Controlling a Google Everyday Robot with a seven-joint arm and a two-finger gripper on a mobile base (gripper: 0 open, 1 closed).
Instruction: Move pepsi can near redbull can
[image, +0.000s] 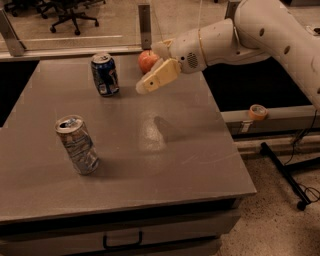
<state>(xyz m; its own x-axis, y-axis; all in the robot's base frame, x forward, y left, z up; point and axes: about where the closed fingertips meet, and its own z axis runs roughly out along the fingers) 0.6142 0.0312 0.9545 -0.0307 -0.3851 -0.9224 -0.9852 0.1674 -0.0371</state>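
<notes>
The pepsi can (105, 74), dark blue with white and red markings and a silver top, stands upright at the back of the grey table (165, 165). The redbull can (77, 145), slim, silver with pale blue patches, stands upright at the front left of the table. My gripper (145, 86) hangs above the table just right of the pepsi can, at about its height, with a small gap between them. It holds nothing.
A reddish apple (147, 61) sits at the table's back edge, partly behind my gripper. A roll of tape (258, 111) lies on a ledge to the right. Office chairs stand on the floor behind a glass partition.
</notes>
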